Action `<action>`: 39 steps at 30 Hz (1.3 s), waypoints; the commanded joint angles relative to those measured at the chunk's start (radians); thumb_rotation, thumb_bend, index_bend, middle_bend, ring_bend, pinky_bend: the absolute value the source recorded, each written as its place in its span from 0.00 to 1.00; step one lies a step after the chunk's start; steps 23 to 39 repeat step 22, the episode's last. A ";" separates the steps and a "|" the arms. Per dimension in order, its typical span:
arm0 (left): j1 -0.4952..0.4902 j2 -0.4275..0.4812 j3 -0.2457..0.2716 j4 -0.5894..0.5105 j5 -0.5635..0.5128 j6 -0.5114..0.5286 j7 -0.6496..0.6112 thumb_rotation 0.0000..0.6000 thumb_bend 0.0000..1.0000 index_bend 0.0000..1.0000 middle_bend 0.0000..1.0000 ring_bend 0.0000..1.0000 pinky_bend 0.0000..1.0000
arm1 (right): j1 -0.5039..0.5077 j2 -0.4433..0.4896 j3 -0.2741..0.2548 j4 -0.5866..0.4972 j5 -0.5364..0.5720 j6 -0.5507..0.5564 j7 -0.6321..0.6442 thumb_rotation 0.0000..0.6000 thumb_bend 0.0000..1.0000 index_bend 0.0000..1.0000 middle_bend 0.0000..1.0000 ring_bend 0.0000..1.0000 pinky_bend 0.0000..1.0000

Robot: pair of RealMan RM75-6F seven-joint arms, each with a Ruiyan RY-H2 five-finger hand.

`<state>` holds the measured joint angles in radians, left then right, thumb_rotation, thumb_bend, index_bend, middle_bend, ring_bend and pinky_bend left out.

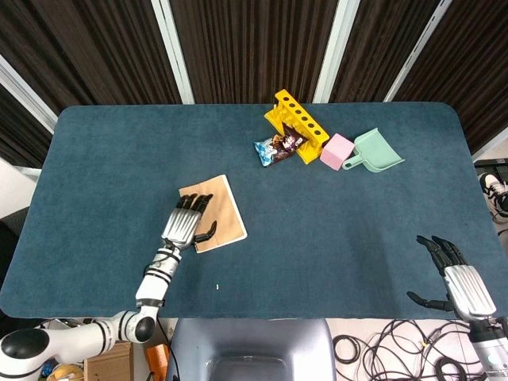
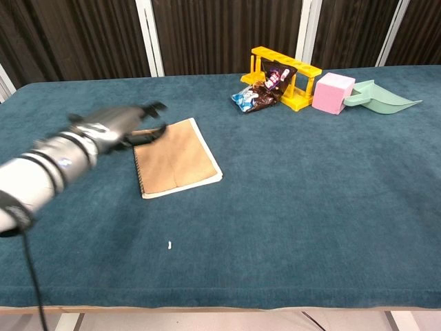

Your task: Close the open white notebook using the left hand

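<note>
Blue felt table (image 1: 333, 214) before dark slatted wall (image 1: 254, 44); both hands' fingers spread, empty.

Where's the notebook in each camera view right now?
Head view: notebook lies left of centre, brown cover up, the left hand over its near-left edge.
Chest view: notebook lies left of centre; the blurred hand is raised at its far-left corner.
Shared landmark: yellow rack.

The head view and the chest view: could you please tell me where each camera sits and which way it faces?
Head view: high above the near edge, looking steeply down on the table; left robot hand and right robot hand show.
Chest view: low at the near edge, looking across to the curtains; only the blurred left robot hand shows.
Shared: notebook, yellow rack, pink block.
</note>
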<state>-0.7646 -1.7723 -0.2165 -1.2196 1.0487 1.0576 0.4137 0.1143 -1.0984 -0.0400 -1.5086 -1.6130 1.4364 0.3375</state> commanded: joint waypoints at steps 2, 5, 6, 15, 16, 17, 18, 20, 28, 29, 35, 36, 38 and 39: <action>0.186 0.240 0.064 -0.178 0.147 0.287 -0.002 0.63 0.42 0.07 0.15 0.09 0.11 | 0.008 0.004 0.010 0.001 0.017 -0.019 -0.015 1.00 0.00 0.05 0.13 0.03 0.08; 0.293 0.342 0.111 -0.215 0.203 0.422 -0.018 0.92 0.42 0.07 0.15 0.09 0.10 | 0.019 0.000 0.015 0.001 0.022 -0.037 -0.024 1.00 0.00 0.04 0.12 0.02 0.08; 0.323 0.362 0.122 -0.222 0.215 0.459 -0.027 1.00 0.42 0.07 0.15 0.09 0.10 | 0.021 -0.002 0.016 0.000 0.023 -0.041 -0.028 1.00 0.00 0.04 0.12 0.02 0.08; 0.560 0.490 0.282 -0.260 0.330 0.615 -0.191 1.00 0.35 0.05 0.13 0.05 0.09 | 0.044 -0.023 0.012 -0.003 0.012 -0.077 -0.050 1.00 0.00 0.02 0.09 0.00 0.08; 0.578 0.496 0.297 -0.265 0.341 0.622 -0.203 1.00 0.35 0.05 0.13 0.05 0.09 | 0.045 -0.024 0.012 -0.004 0.011 -0.079 -0.054 1.00 0.00 0.01 0.09 0.00 0.08; 0.595 0.504 0.311 -0.270 0.353 0.628 -0.213 1.00 0.34 0.05 0.13 0.05 0.09 | 0.046 -0.024 0.012 -0.006 0.010 -0.080 -0.057 1.00 0.00 0.01 0.09 0.00 0.08; 0.614 0.515 0.329 -0.278 0.370 0.634 -0.229 1.00 0.34 0.05 0.13 0.05 0.09 | 0.047 -0.025 0.012 -0.009 0.008 -0.080 -0.062 1.00 0.00 0.01 0.08 0.00 0.08; 0.640 0.530 0.349 -0.293 0.390 0.643 -0.253 1.00 0.34 0.06 0.12 0.05 0.09 | 0.048 -0.025 0.011 -0.015 0.006 -0.080 -0.073 1.00 0.00 0.01 0.08 0.00 0.08; 0.662 0.550 0.367 -0.320 0.399 0.636 -0.264 1.00 0.34 0.06 0.12 0.05 0.09 | 0.049 -0.024 0.009 -0.025 0.003 -0.080 -0.084 1.00 0.00 0.01 0.08 0.00 0.08; 0.662 0.550 0.367 -0.320 0.399 0.636 -0.264 1.00 0.34 0.06 0.12 0.05 0.09 | 0.049 -0.024 0.009 -0.025 0.003 -0.080 -0.084 1.00 0.00 0.01 0.08 0.00 0.08; 0.662 0.550 0.367 -0.320 0.399 0.636 -0.264 1.00 0.34 0.06 0.12 0.05 0.09 | 0.049 -0.024 0.009 -0.025 0.003 -0.080 -0.084 1.00 0.00 0.01 0.08 0.00 0.08; 0.662 0.550 0.367 -0.320 0.399 0.636 -0.264 1.00 0.34 0.06 0.12 0.05 0.09 | 0.049 -0.024 0.009 -0.025 0.003 -0.080 -0.084 1.00 0.00 0.01 0.08 0.00 0.08; 0.662 0.550 0.367 -0.320 0.399 0.636 -0.264 1.00 0.34 0.06 0.12 0.05 0.09 | 0.049 -0.024 0.009 -0.025 0.003 -0.080 -0.084 1.00 0.00 0.01 0.08 0.00 0.08; 0.662 0.550 0.367 -0.320 0.399 0.636 -0.264 1.00 0.34 0.06 0.12 0.05 0.09 | 0.049 -0.024 0.009 -0.025 0.003 -0.080 -0.084 1.00 0.00 0.01 0.08 0.00 0.08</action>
